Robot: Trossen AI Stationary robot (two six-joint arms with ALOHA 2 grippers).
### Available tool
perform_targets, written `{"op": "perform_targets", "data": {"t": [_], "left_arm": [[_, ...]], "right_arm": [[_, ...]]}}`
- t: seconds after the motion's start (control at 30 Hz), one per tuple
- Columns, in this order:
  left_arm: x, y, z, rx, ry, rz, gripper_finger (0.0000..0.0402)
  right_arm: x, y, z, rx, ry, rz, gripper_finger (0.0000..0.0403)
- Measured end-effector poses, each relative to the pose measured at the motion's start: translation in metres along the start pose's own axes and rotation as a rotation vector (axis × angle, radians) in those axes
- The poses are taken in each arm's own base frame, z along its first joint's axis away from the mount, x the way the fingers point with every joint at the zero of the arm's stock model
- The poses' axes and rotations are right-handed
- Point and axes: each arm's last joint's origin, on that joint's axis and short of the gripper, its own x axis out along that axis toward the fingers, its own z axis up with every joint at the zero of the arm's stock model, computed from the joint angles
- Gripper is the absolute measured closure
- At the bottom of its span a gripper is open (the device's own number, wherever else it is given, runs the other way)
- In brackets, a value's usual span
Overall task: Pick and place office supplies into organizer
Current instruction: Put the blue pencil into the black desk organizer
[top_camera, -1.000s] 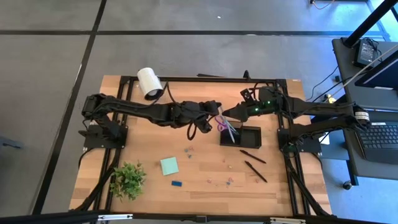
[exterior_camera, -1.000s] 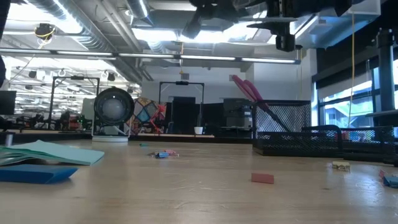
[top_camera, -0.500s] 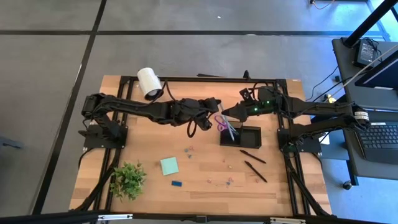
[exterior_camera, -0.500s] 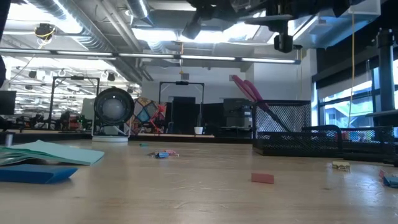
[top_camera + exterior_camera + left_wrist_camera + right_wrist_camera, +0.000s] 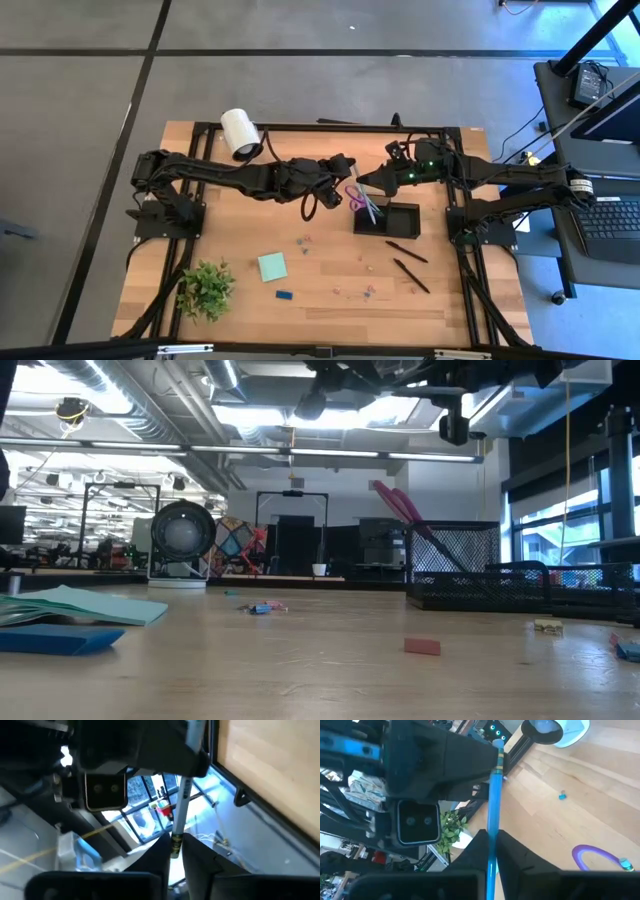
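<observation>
So, scissors [image 5: 358, 198] already in the organizer [image 5: 401, 229]; right claw [image 5: 490, 839] clamped on a blue pen [image 5: 494, 795], left claw [image 5: 176, 844] grip unclear; two black pens [image 5: 407, 252], notepad [image 5: 272, 266] still on the bench

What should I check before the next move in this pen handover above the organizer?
1. Right gripper closed on the pen: ok, it pinches the shaft in the right wrist view.
2. Left gripper has let go of the pen: cannot tell; the pen's end sits at its tip.
3. Both grippers near the organizer: ok, they meet just beside its upper left corner.
4. Scissors stowed: ok, they lean in the organizer, handles up.
5. Free slot for the pen: cannot tell; the inside is dark.
6. All supplies stowed: not ok, two black pens lie on the table.
</observation>
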Motion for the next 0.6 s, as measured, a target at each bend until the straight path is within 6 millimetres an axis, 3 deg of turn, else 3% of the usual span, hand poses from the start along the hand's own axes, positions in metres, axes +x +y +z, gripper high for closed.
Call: {"op": "perform_targets", "data": {"t": [0.33, 0.6], "left_arm": [[-0.011, 0.001, -0.007, -0.523, 0.052, -0.047, 0.0266], [-0.037, 0.001, -0.047, -1.134, -0.047, -0.252, 0.0253]], "right_arm": [[-0.002, -0.007, 0.006, -0.098, -0.044, -0.055, 0.0380], [-0.006, -0.022, 0.010, -0.219, -0.058, -0.222, 0.0380]]}}
